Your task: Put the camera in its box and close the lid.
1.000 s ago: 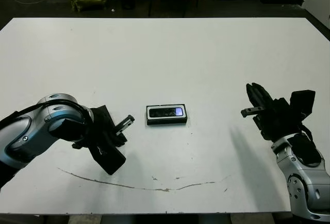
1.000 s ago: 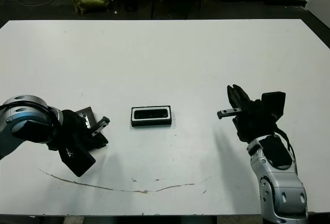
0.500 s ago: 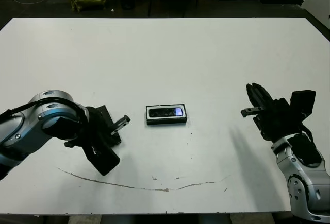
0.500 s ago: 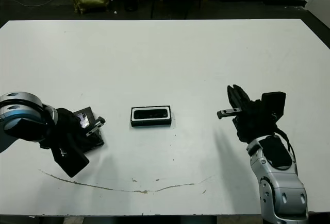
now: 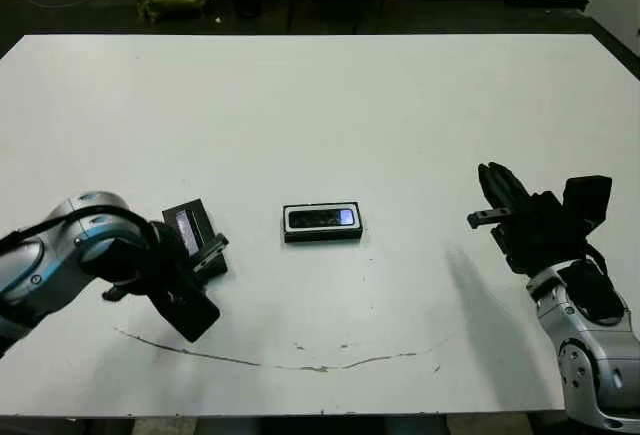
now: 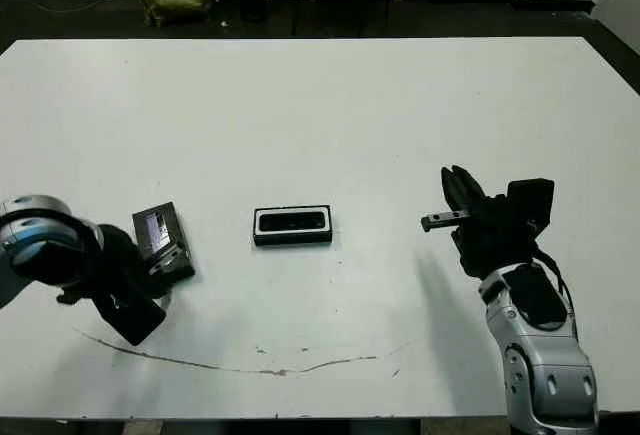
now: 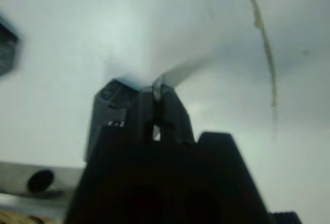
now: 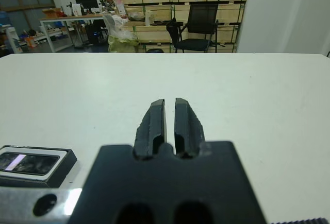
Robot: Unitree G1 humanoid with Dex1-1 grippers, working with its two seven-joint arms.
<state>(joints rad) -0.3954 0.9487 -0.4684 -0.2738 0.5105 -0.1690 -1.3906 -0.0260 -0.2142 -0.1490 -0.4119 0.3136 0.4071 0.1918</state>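
The white table (image 5: 330, 105) carries two things. The box (image 5: 322, 223) lies flat near the middle, long side across, with the camera (image 5: 322, 218) resting inside it, a bluish patch at its 3 o'clock end. The lid (image 5: 193, 236) lies on the table at 9 o'clock from the box, apart from it, turned aslant, its glossy strip facing up. A thin dark scuff line (image 5: 290, 360) curves along the table's surface toward 6 o'clock.
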